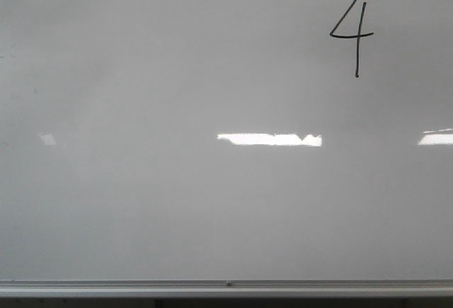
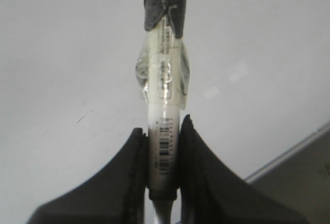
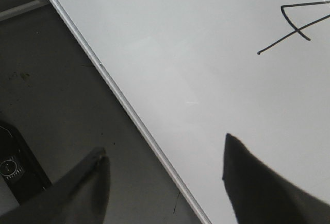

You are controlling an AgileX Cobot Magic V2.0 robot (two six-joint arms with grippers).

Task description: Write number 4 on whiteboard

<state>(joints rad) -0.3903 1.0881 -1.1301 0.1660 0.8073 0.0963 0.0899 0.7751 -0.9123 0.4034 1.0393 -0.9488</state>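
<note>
The whiteboard (image 1: pixel 177 202) fills the front view, with its silver rail along the bottom edge. A thin black number 4 (image 1: pixel 353 34) is drawn at its upper right; it also shows in the right wrist view (image 3: pixel 298 24). No gripper shows in the front view. My left gripper (image 2: pixel 163 134) is shut on a white marker (image 2: pixel 164 80) with a dark cap, taped round its middle, held over the whiteboard (image 2: pixel 62 54). My right gripper (image 3: pixel 164 154) is open and empty, straddling the edge of the whiteboard (image 3: pixel 206 69).
Bright rectangular light reflections (image 1: pixel 269 139) lie across the board's middle. A dark grey surface (image 3: pixel 56 105) lies beside the board's rail (image 3: pixel 124 100) in the right wrist view, with a black device (image 3: pixel 13 170) at its edge.
</note>
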